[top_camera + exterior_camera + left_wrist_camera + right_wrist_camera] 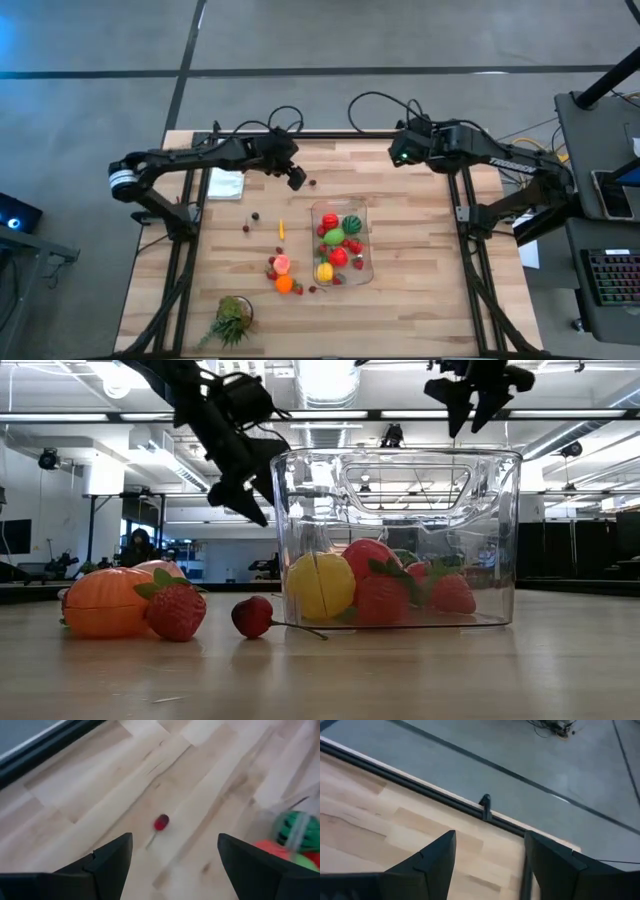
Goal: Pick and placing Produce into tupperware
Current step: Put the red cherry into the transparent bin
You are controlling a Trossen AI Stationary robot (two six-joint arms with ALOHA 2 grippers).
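Observation:
The clear tupperware (342,243) stands on the table's middle and holds several produce pieces: red, green and yellow. More produce lies loose to its left: a pink piece (282,264), an orange one (285,284), a carrot (281,228) and small cherries. My left gripper (298,180) hangs open above the table, beyond the tupperware's far left corner. A red cherry (161,822) lies on the wood just ahead of its fingers, and the tupperware (295,835) shows beside it. My right gripper (490,837) is open and empty near the far edge (398,155).
A white sheet of paper (226,184) lies near the far left corner. A leafy green tuft (232,320) sits near the near edge. In the low view, an orange piece (105,602), a strawberry (175,610) and a cherry (252,616) lie left of the tupperware (400,540).

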